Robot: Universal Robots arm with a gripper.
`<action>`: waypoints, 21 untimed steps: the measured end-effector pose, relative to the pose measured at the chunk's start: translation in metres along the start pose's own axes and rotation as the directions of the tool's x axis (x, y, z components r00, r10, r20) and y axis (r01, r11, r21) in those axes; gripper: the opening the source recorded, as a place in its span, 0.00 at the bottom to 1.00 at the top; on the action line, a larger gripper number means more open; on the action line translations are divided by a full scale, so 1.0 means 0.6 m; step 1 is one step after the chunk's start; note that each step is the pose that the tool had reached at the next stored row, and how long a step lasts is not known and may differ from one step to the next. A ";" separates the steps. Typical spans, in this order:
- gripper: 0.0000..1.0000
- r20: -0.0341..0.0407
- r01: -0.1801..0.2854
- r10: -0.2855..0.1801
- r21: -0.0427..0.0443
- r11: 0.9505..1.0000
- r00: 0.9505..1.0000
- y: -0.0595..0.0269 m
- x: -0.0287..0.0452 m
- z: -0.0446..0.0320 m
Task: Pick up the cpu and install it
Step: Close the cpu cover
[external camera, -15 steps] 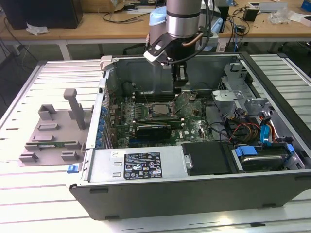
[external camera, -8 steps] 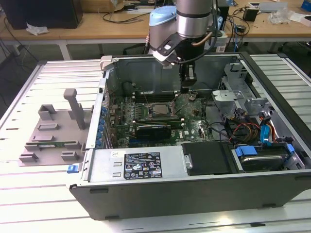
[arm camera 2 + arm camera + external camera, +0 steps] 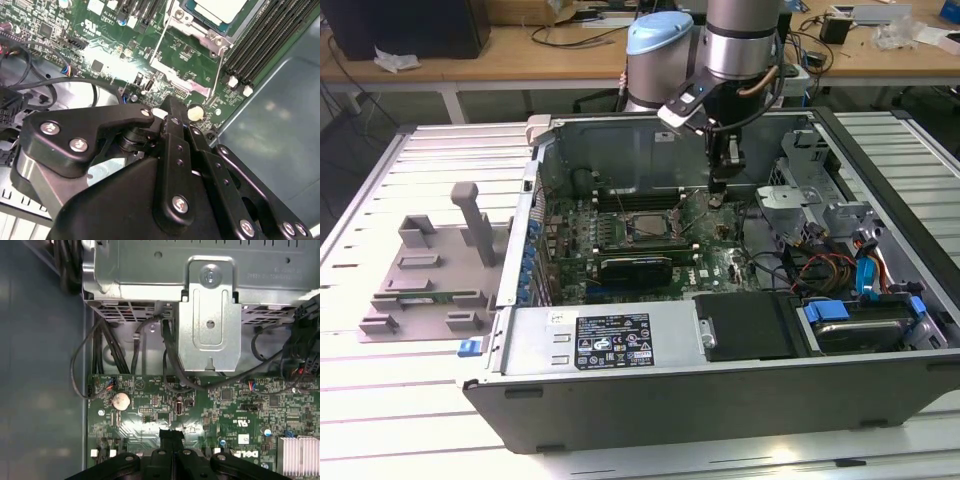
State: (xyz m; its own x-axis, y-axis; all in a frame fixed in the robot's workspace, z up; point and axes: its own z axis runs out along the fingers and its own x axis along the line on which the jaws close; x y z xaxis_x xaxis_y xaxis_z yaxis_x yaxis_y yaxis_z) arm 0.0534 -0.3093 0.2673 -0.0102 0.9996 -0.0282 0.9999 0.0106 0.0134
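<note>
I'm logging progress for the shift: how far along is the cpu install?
Done: the cpu already sits in the socket on the motherboard. In hand: nothing; the claw is shut and empty, low over the motherboard beside the socket. Left: the socket's wire lever looks raised, so locking down seems unfinished.

Cpu (image 3: 220, 9) (in its socket (image 3: 199, 31)) partly beyond the second wrist view's edge.

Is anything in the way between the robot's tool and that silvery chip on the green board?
Nothing bulky. The tool hangs low over the motherboard, beside the cpu, which lies in its socket. Only the socket's metal frame lies between them in the second wrist view.
</note>
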 end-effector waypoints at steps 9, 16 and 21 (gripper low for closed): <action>0.11 0.000 0.000 0.000 0.008 1.000 1.000 0.000 0.001 0.036; 0.11 0.000 0.000 0.000 0.007 1.000 1.000 -0.019 0.001 0.035; 0.11 0.000 0.000 0.000 0.003 1.000 1.000 -0.042 0.003 0.035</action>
State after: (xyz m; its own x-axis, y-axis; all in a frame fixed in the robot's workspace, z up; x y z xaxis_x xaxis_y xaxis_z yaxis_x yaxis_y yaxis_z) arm 0.0285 -0.3084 0.2459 -0.0102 0.9996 -0.0280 0.9999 0.0105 0.0101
